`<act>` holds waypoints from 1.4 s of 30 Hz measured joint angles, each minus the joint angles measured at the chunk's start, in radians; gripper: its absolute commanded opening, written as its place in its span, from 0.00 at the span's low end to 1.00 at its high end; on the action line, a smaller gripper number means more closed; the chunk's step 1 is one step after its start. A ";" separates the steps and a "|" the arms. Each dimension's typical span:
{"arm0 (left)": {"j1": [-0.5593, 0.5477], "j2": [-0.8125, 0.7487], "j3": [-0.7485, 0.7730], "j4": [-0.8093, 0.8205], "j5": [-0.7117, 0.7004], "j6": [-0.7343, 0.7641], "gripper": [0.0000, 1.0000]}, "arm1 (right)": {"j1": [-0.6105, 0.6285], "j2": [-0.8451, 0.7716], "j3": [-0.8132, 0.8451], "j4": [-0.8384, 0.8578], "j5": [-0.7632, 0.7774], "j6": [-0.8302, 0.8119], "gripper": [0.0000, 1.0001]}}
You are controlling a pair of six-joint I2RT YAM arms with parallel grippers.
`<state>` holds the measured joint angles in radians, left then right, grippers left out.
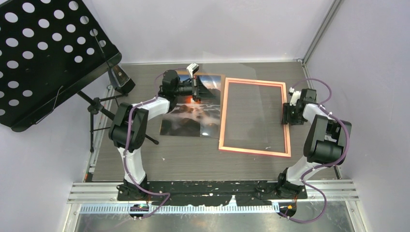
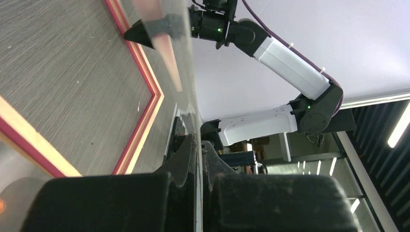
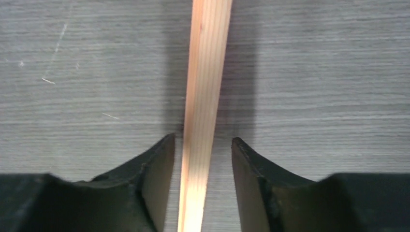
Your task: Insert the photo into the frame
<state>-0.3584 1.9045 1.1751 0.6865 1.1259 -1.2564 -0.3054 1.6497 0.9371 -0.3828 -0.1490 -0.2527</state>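
Two long axes ran parallel: photo point(image 1: 188, 118) lay just left of frame point(image 1: 223, 116), nearer left arm. Left fingers point(image 1: 195, 93) clamped on clear sheet point(image 2: 193, 111); right fingers point(image 1: 288, 116) apart, straddling frame's right rail.

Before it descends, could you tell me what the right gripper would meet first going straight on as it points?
The right gripper straddles the frame, so its rail likely comes first, between the open fingers, unless the tips touch the table on either side sooner; depth is unclear.
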 measured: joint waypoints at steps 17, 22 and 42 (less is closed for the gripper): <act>-0.110 0.231 0.213 0.111 -0.060 -0.127 0.00 | -0.148 -0.213 0.008 -0.121 -0.056 0.026 0.70; -0.143 0.296 0.257 0.127 -0.072 -0.151 0.00 | -0.185 -0.268 0.008 -0.123 -0.094 0.050 0.69; -0.224 0.482 0.436 0.132 -0.116 -0.138 0.00 | -0.365 -0.284 -0.053 -0.097 -0.321 0.070 0.67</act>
<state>-0.5819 2.3863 1.6112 0.8181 1.0103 -1.3945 -0.6701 1.3655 0.8841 -0.4797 -0.4698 -0.1825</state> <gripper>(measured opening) 0.002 0.671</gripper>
